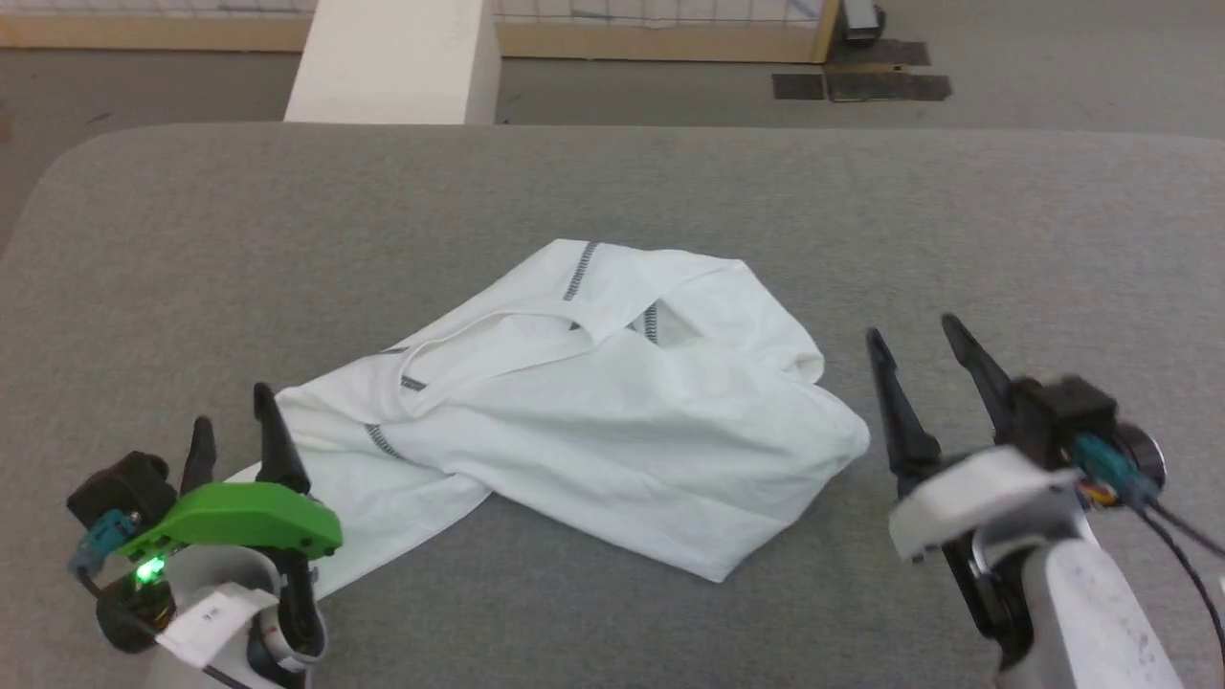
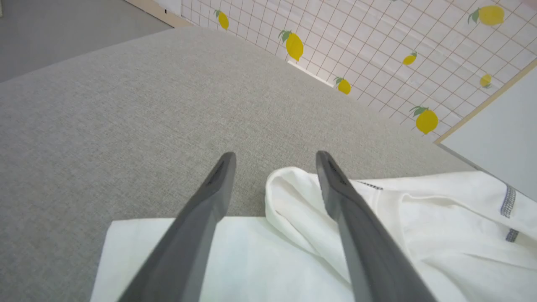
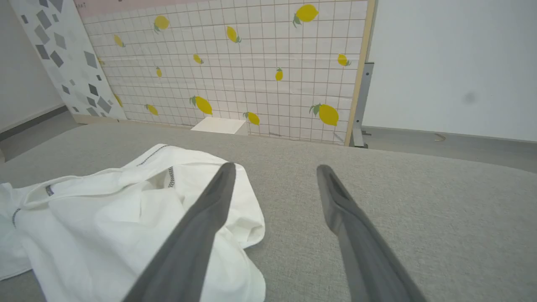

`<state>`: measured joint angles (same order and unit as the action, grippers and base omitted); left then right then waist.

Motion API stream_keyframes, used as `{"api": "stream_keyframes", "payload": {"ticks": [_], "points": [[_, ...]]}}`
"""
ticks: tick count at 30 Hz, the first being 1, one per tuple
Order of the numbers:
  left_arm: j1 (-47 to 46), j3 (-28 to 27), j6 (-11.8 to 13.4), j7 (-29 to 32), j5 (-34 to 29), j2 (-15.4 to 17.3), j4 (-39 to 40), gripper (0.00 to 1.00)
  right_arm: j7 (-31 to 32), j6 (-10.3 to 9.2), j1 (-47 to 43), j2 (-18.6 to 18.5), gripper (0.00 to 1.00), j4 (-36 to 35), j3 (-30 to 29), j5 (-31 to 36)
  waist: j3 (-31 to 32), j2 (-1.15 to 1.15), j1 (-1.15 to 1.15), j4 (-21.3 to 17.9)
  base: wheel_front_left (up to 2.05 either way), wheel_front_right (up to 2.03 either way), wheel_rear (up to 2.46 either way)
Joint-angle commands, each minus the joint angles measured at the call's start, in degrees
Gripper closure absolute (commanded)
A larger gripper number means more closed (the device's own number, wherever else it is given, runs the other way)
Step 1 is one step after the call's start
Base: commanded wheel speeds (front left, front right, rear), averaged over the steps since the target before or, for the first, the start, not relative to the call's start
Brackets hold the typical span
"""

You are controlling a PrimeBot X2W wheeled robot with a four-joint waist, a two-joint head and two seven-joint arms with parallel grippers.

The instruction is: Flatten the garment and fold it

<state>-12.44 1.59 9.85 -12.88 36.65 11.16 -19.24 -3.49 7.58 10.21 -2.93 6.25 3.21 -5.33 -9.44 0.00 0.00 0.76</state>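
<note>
Garment [image 1: 612, 431]: white T-shirt, dark stitched seams, lying crumpled at the middle of the grey desk [image 1: 670, 191], collar opening facing up.
Left hand [image 1: 231, 407]: fingers spread apart, holding nothing, at the garment's near-left edge, over a flat flap of cloth.
Right hand [image 1: 911, 328]: fingers spread apart, holding nothing, just right of the garment.
White box [image 1: 397, 57]: beyond the desk's far edge.

A garment [image 1: 612, 431] lies near the middle of the bench [image 1: 670, 191]. The left jaws sit over its near left end. The right jaws sit just beside its right edge, over bare bench. Behind the bench, left of centre, stands a box [image 1: 397, 62].
</note>
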Motion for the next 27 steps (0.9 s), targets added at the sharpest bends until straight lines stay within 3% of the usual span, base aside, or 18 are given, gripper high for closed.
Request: {"api": "stream_keyframes", "payload": {"ticks": [1, 9, 16, 17, 18, 19, 20, 23, 24, 27], "points": [[0.8, -0.3, -1.1, -1.9, -3.3, -1.7, 2.9, 0.00, 5.4, -0.09, 5.4, -0.2, 0.00, 2.6, 0.9, 0.8, -2.6, 0.00, 0.00, 3.4, 0.00, 0.00, 0.00], [0.0, -4.7, -5.2, -2.1, -13.5, -7.2, 11.9, 0.00, 26.9, -0.09, 17.8, -1.9, 0.00, 15.6, 0.2, -1.0, -7.2, 0.00, 0.00, 8.2, 0.00, 0.00, 0.00], [-1.0, -4.8, -7.0, -2.1, -14.7, -8.2, 11.8, 0.00, 43.3, -0.09, 21.3, -3.0, 0.00, 21.9, 2.3, -4.3, -9.4, 0.00, 0.00, 10.3, 0.00, 0.00, 0.00], [-0.9, -4.6, -6.8, -2.1, -14.1, -8.2, 11.7, 0.00, 45.5, -0.09, 21.2, -3.4, 0.46, 21.9, 3.6, -5.2, -9.4, 0.00, 0.00, 10.3, 0.00, 0.00, 0.00], [-0.9, -4.3, -6.6, -2.1, -13.8, -8.2, 11.6, 0.00, 46.9, -0.09, 21.0, -3.9, 0.65, 21.6, 4.4, -6.1, -9.5, 0.00, 0.00, 10.3, 0.00, 0.00, 0.00], [-0.8, -4.1, -6.4, -2.1, -13.4, -8.3, 11.4, 0.00, 48.1, -0.09, 20.7, -4.5, 0.75, 20.8, 5.4, -7.2, -9.5, 0.00, 0.00, 10.2, 0.00, 0.00, 0.00], [-0.8, -4.0, -6.2, -2.1, -13.3, -8.3, 11.4, 0.00, 48.4, -0.09, 20.5, -5.1, 1.00, 20.0, 5.8, -7.9, -9.4, 0.00, 0.00, 10.0, 0.00, 0.00, 0.00], [-0.4, -3.8, -5.8, -2.1, -13.3, -8.3, 11.0, 0.00, 44.8, -0.09, 19.8, -7.6, 1.00, 15.9, 5.2, -8.3, -8.6, 0.00, 0.00, 9.1, 0.00, 0.00, 0.00], [0.2, -3.9, -5.5, -2.1, -13.8, -8.3, 10.4, 0.00, 37.9, -0.09, 18.5, -9.7, 1.00, 11.2, 0.9, -6.1, -6.6, 0.00, 0.00, 7.5, 0.00, 0.00, 0.00], [0.9, -4.2, -5.8, -2.1, -14.5, -8.3, 9.7, 0.00, 35.1, -0.09, 16.6, -10.9, 1.00, 7.5, -3.8, -4.1, -4.8, 0.00, 0.00, 6.0, 0.00, 0.00, 0.00]]}}
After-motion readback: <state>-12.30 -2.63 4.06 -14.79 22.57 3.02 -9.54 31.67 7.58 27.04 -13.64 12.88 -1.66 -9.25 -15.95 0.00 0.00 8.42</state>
